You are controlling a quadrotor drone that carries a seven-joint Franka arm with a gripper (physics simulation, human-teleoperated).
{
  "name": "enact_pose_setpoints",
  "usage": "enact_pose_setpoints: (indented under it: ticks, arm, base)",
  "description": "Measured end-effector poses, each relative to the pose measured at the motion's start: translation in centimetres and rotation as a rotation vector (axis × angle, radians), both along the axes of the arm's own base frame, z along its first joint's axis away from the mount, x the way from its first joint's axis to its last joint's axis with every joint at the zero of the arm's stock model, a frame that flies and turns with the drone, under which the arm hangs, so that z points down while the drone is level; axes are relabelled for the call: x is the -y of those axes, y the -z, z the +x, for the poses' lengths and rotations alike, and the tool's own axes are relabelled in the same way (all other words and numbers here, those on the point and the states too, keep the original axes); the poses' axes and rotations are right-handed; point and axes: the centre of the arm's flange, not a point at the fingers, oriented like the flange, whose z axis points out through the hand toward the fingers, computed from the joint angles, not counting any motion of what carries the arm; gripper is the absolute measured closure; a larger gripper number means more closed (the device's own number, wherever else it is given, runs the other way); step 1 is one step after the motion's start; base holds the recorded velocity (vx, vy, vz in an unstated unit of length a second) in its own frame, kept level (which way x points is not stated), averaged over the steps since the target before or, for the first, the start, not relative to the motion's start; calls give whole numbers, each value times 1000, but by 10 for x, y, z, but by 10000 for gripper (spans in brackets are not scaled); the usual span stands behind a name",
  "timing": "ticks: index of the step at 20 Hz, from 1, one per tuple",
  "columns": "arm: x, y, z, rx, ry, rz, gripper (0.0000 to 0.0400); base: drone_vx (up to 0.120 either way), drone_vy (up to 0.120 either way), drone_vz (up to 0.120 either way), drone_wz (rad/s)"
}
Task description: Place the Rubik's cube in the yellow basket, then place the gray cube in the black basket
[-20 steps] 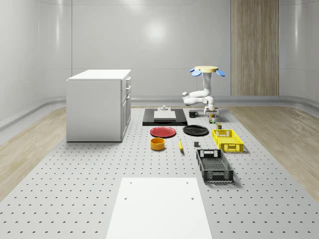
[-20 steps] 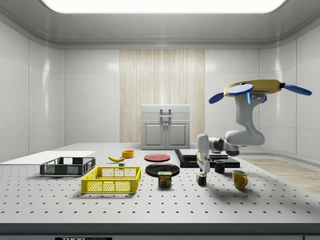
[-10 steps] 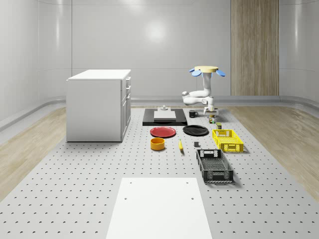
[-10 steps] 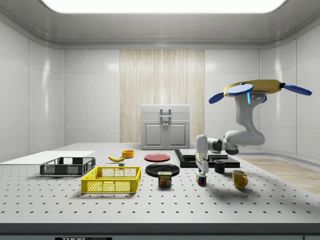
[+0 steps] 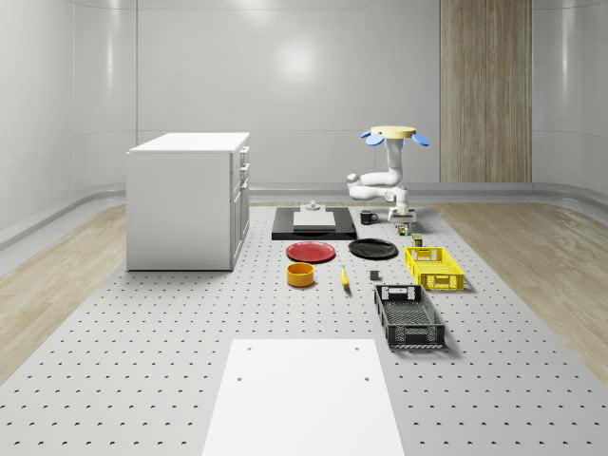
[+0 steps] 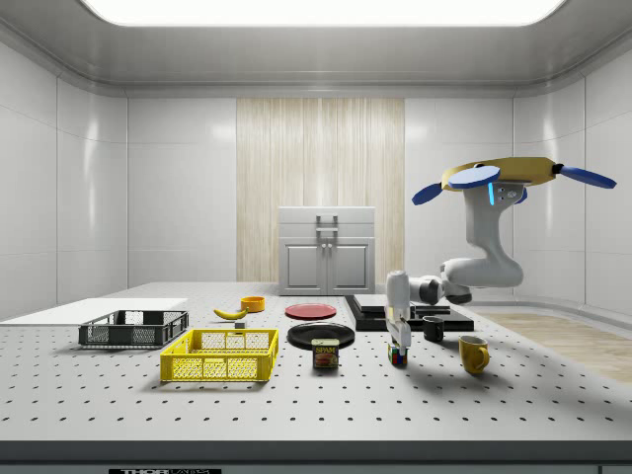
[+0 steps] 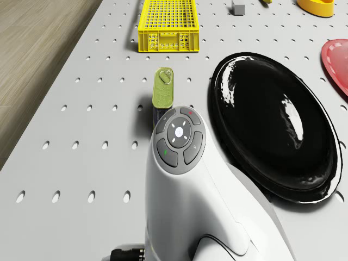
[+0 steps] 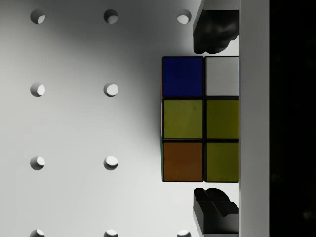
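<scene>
The Rubik's cube (image 8: 200, 118) sits on the perforated table, and my gripper (image 8: 215, 121) straddles it, one fingertip (image 8: 213, 37) on each side with a thin gap to the cube's faces. The gripper (image 6: 397, 346) points straight down over the cube (image 6: 397, 356), open. The drone (image 6: 499, 176) hovers above the table's far right part in the whole-scene view (image 5: 394, 134). The yellow basket (image 5: 434, 268) and black basket (image 5: 408, 316) stand nearer the whole-scene camera. The small gray cube (image 5: 374, 276) lies left of the yellow basket there.
A Spam can (image 7: 163, 89) stands close to the gripper, between it and the yellow basket (image 7: 166, 24). A black plate (image 7: 272, 125) lies beside the arm. A yellow mug (image 6: 473, 354), black mug (image 5: 367, 217), red plate (image 5: 311, 252), orange bowl (image 5: 300, 275), banana (image 5: 344, 277) and white cabinet (image 5: 188, 199) are around.
The arm has lowered the gripper down around the Rubik's cube and shifted it slightly toward the side view's left. The drone has stayed in place.
</scene>
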Motion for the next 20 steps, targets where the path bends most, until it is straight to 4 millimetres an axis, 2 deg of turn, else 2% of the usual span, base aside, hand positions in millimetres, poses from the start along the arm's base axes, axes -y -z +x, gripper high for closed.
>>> enact_pose_setpoints:
  ticks: [12, 16, 20]
  arm:
    - [0, -6, 7, 0, 0, 0, 0]
    - [0, -6, 8, 0, 0, 0, 45]
    - [0, -6, 8, 0, 0, 0, 64]
  base:
    - [0, 0, 0, 0]
    - [0, 0, 0, 0]
    - [0, 0, 0, 0]
